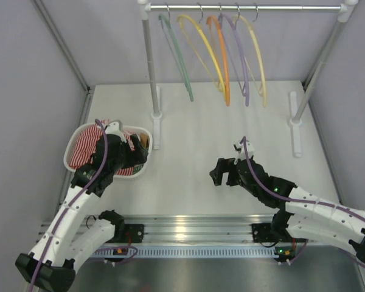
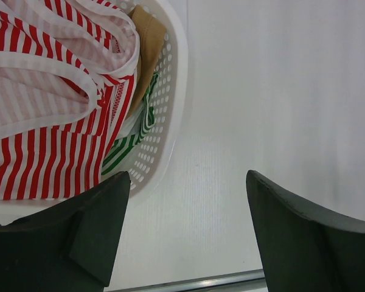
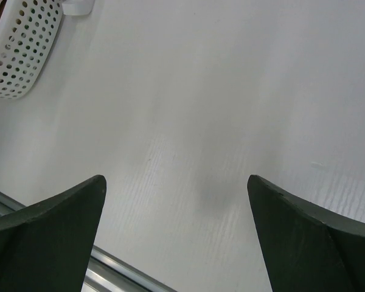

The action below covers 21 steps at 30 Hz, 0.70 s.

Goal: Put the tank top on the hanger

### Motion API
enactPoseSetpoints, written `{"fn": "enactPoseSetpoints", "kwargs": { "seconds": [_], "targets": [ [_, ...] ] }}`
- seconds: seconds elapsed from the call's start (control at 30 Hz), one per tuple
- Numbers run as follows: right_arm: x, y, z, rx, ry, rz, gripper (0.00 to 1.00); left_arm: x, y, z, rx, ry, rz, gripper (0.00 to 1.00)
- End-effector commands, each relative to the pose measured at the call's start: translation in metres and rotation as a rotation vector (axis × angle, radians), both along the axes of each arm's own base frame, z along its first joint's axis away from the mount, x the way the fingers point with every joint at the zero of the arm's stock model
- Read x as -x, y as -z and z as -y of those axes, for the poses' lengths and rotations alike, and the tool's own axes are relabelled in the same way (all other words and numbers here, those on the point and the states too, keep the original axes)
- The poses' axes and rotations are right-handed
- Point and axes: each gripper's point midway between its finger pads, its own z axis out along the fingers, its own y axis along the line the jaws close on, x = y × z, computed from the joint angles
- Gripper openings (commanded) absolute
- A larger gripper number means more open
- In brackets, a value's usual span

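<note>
The tank top (image 2: 42,140), thin red-and-white stripes with pale trim, lies bunched in a white perforated basket (image 2: 170,91) at the table's left; from above the tank top (image 1: 88,149) fills the basket's left half. My left gripper (image 2: 188,176) hangs open over the basket's right rim, apart from the cloth, nothing between its fingers. The hanger (image 1: 260,67), thin and pale cream-yellow, hangs rightmost on the rail at the back. My right gripper (image 3: 176,179) stands open over bare table at centre right (image 1: 219,173), holding nothing.
A tan garment (image 2: 149,42) and a green-striped one (image 2: 131,143) lie in the basket beside the tank top. Green (image 1: 177,55), golden-yellow (image 1: 204,52), orange (image 1: 224,61) and lavender (image 1: 242,61) hangers share the rail. The rack's posts (image 1: 151,73) stand on the table. A metal rail (image 1: 188,228) runs along the near edge.
</note>
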Motion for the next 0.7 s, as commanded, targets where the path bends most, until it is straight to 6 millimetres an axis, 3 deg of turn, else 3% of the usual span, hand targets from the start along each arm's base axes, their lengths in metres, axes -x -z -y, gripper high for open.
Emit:
{"fn": "enactPoseSetpoints", "kwargs": {
  "seconds": [0.0,0.33,0.67],
  "targets": [
    [-0.002,-0.016,-0.006,-0.029,0.004,0.026,1.0,-0.002,-0.007,-0.004,-0.008,-0.019,0.025,0.82],
    [-0.001,-0.018,-0.006,-0.026,-0.014,0.028,1.0,-0.003,-0.008,-0.019,-0.04,-0.103,0.022,0.82],
    [0.011,-0.01,-0.013,-0.062,-0.085,0.016,1.0,-0.014,0.005,-0.044,-0.145,-0.243,-0.032,0.74]
  ]
}}
